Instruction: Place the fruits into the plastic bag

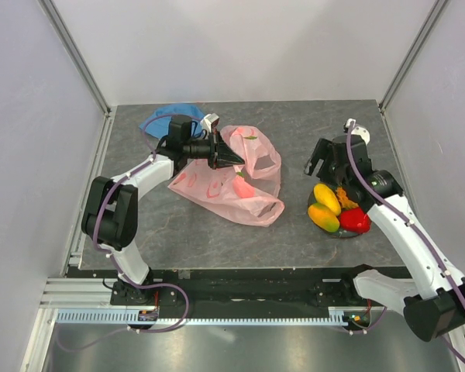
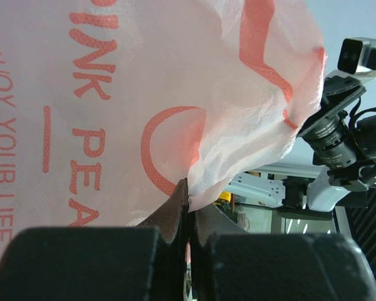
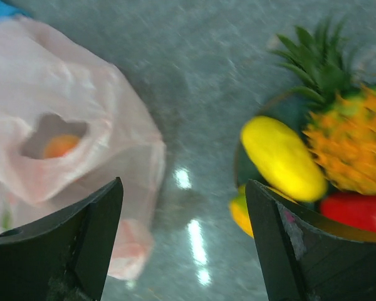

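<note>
The left end effector (image 1: 231,157) is pinching a fold of the plastic bag (image 1: 252,182), fingers (image 2: 175,210) pressed together on the film and holding that edge up off the desk (image 1: 178,229). The left arm is reaching forward, its forearm roughly level. The right end effector (image 1: 319,160) is hovering spread wide and holding nothing. It is between the bag and the fruits (image 1: 335,208), which are piled on the dark plate (image 1: 347,235).
</note>
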Controlling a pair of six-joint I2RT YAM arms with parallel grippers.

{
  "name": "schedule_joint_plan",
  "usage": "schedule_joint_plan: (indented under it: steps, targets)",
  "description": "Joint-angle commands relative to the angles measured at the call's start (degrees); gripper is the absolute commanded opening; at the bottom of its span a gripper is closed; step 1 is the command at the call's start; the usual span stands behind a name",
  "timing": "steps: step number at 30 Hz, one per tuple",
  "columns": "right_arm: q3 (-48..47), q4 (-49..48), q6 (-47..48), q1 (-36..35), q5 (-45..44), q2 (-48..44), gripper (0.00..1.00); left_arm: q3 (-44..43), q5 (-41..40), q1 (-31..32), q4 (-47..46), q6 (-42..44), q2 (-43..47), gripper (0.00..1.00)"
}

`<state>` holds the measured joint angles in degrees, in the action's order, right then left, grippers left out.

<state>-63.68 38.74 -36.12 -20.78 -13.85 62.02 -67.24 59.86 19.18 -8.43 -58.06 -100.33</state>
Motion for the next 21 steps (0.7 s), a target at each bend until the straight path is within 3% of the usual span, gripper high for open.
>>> schedule_joint_plan:
  steps: [1,6,12,21]
  targets:
    - [-1.3,14.0,7.0,-0.1,-3.1,2.0,0.85,-3.0,-1.0,-0.4,2.3,4.4,2.4,0.02]
    - [-0.6,15.7,11.9,-2.4,0.6,5.3,0.83,-4.1,-1.8,-0.4,5.1,6.6,2.7,0.02]
    - [-1.4,18.1,13.7,-8.8,-7.3,12.3,0.85,-4.2,-1.7,-0.3,5.3,6.6,2.8,0.02]
    - [1.9,16.5,16.3,-9.5,-12.1,16.7,0.88,-4.7,-1.7,-0.4,5.8,6.6,2.6,0.01]
